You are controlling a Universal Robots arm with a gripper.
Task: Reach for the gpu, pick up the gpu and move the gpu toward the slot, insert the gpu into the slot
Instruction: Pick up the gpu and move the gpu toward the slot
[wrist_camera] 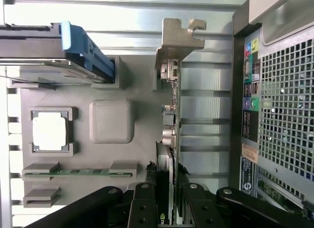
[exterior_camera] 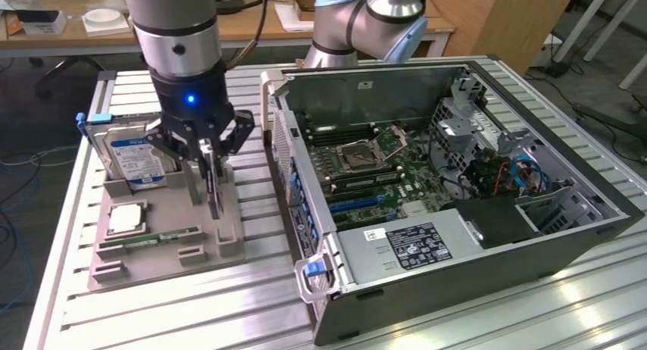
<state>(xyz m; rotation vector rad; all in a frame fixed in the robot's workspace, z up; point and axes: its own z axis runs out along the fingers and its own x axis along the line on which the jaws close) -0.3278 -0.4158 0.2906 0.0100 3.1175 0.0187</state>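
The gpu (exterior_camera: 214,195) stands on edge over the grey holder tray (exterior_camera: 192,253), a thin dark card with its lower end close to the tray. My gripper (exterior_camera: 207,162) comes down on it from above and is shut on its upper edge. The wrist view has the gpu (wrist_camera: 170,120) edge-on, its silver end bracket (wrist_camera: 177,39) at the far end, and my gripper (wrist_camera: 169,208) with a black finger on each side of the card. The blue slot (exterior_camera: 356,202) lies on the green motherboard inside the open computer case, towards the exterior view's right of the gripper.
On the tray are a blue-labelled hard drive (exterior_camera: 136,157), a processor chip (exterior_camera: 126,217) and a memory stick (exterior_camera: 151,238). The open computer case (exterior_camera: 566,214) stands close beside the tray, its rear panel (wrist_camera: 279,115) next to the card. Another arm's base (exterior_camera: 364,24) stands behind.
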